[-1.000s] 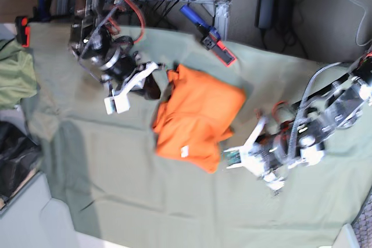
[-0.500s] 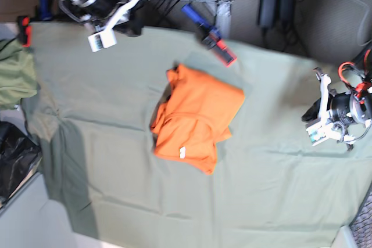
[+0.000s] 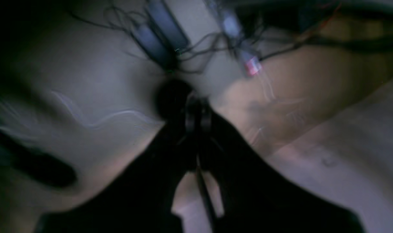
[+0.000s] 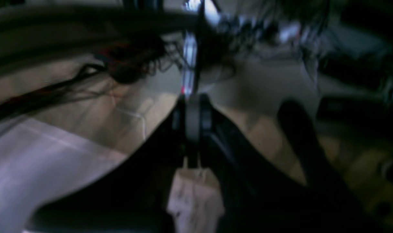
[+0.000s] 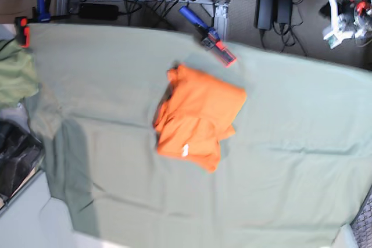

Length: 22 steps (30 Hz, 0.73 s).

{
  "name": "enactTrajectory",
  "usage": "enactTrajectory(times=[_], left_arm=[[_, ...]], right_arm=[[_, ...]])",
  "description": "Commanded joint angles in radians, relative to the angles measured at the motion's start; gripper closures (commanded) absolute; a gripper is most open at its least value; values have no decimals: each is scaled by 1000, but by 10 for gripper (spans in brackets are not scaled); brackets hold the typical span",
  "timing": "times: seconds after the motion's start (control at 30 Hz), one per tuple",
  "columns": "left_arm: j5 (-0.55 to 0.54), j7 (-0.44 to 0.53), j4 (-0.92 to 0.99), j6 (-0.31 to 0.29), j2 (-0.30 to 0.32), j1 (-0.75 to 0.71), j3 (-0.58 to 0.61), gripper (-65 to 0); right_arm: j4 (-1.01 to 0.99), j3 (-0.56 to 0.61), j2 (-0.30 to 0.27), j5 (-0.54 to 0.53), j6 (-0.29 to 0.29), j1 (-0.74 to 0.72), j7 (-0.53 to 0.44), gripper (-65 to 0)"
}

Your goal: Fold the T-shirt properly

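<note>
Folded T-shirt (image 5: pixel 197 123) on grey-green table cloth (image 5: pixel 290 161) (cables beyond), both claws closed, empty.

Table covered by grey-green cloth (image 5: pixel 116 85), spread nearly edge to edge, lightly wrinkled; bare pale table surface (image 5: pixel 35 225) seen at lower left corner. T-shirt (image 5: pixel 197 117) laid folded near cloth centre, white tag (image 5: pixel 185 150) on lower edge. Olive garment (image 5: pixel 14 76) bunched at left edge of cloth. Red-black clamp (image 5: pixel 23 30) fixed at upper left corner; blue-red clamp (image 5: pixel 208 35) set at upper edge, just above T-shirt. Black item (image 5: pixel 14 158) seen at left edge, unclear.
</note>
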<state>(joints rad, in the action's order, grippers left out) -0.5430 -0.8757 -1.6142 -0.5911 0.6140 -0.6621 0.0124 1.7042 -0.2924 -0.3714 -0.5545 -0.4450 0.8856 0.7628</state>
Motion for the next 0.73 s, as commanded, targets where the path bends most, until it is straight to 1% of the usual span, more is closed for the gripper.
enactTrajectory(times=[0.0,0.07,0.13,0.2,0.3,0.4,0.5,0.53,0.63,0.7], left_arm=[[0,22,68,-4,-3,4,-7,0],[14,89,238,-4,-37,34,-7,0],[29,125,399,-4,-68,84,-6,0],[51,124,545,-3,-101,146,-5,0],[64,124,741,-3,-146,246,-3,0],[87,145,915,8,-177,360,44,0],[161,217,1039,69,-204,458,159,0],[185,227,1065,94,-215,483,206,0],[204,229,1103,163,-248,537,319,0],[204,230,1107,190,-269,560,350,0]], right_arm=[[-31,-6,-11,-2,-111,0,-3,0],[-122,-6,-11,8,-111,-31,-3,0],[-215,-6,-11,45,-108,-72,-3,0],[-307,-6,-11,74,-109,-116,-2,0],[-442,-6,-10,88,-108,-183,1,0],[-571,-6,-8,93,-108,-261,1,0],[-683,-6,-8,96,-105,-348,17,0],[-714,-6,-8,98,-101,-376,33,0],[-777,-6,-8,102,-101,-446,56,0],[-791,-6,-7,97,-101,-479,52,0]])
